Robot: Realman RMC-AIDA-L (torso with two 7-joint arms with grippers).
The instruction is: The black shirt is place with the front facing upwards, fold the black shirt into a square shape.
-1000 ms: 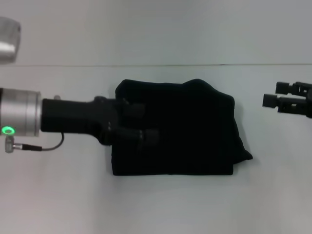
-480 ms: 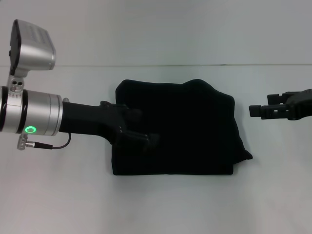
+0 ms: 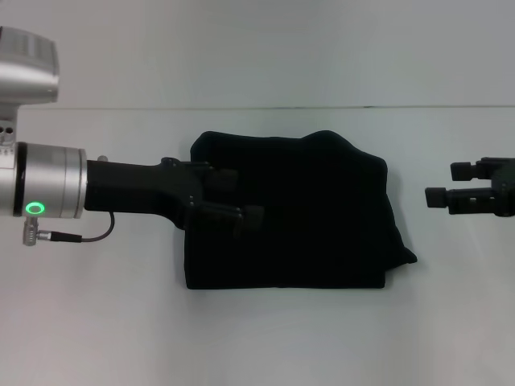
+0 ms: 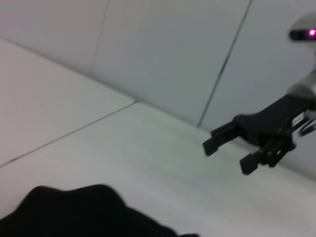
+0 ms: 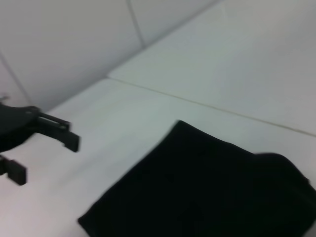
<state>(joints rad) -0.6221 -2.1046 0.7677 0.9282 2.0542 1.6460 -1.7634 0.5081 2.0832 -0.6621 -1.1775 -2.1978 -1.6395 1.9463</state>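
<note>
Left gripper [image 3: 241, 197] over black shirt [image 3: 306, 217] left edge, jaws apart

Head view overhead, wrist views low, sharing black shirt [image 3: 290, 211]

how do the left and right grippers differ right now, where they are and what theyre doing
The left gripper reaches over the left part of the black shirt; the right gripper hangs off to the shirt's right, over bare table, clear of the cloth. The left arm stretches far into the head view with its silver wrist showing; only the right arm's tip is in frame. Both are black, open and holding nothing.
</note>
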